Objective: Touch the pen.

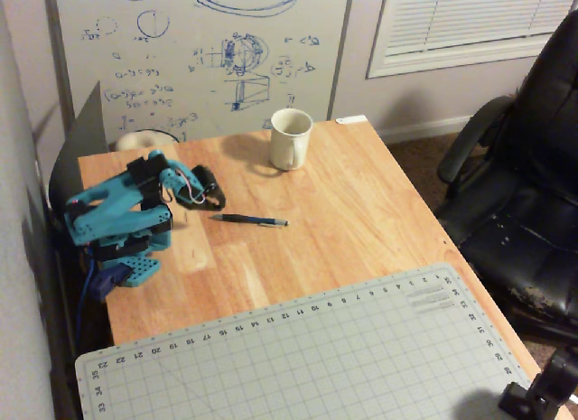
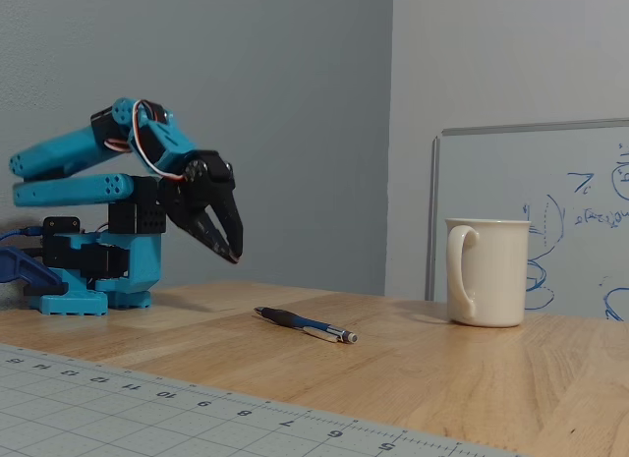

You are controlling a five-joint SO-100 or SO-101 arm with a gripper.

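Nearest the camera lies one grey cutting mat [image 2: 147, 398] on the desk [image 2: 442, 378]. Going from left in the fixed view, one blue arm holds its claw [image 2: 234, 253] above the wood with the fingers close together, one pen [image 2: 305, 324] lies flat just beside it, untouched, and one cream mug [image 2: 488, 272] stands well apart. I judge the reach has hardly started; next the claw must lower and move toward the pen.

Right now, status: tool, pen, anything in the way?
Tool shut, raised off the table, empty. Pen flat on the wood, untouched. Mug stands well aside; path clear.
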